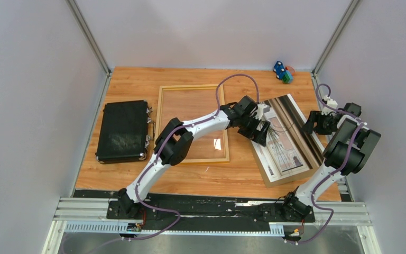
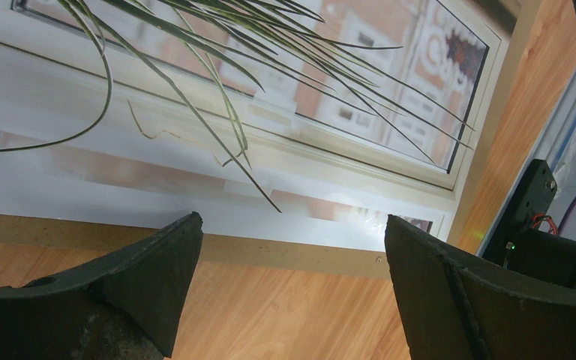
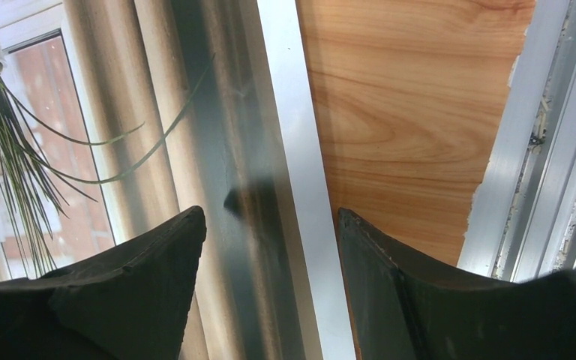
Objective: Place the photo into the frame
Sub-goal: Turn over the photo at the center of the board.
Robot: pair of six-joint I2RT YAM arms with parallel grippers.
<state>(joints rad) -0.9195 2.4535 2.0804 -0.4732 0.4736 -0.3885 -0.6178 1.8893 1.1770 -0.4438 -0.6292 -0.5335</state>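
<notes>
The photo, a potted plant by a curtained window, lies on a brown backing board right of centre. The light wood frame lies flat left of it, its pane partly under my left arm. My left gripper is open and empty over the photo's left edge; the left wrist view shows its jaws apart above the board's edge and the photo. My right gripper is open at the photo's right edge; its jaws straddle the white border of the photo.
A black rectangular case lies at the left of the table. A small blue and green toy sits at the back right. The aluminium rail runs along the table's right edge, close to my right gripper.
</notes>
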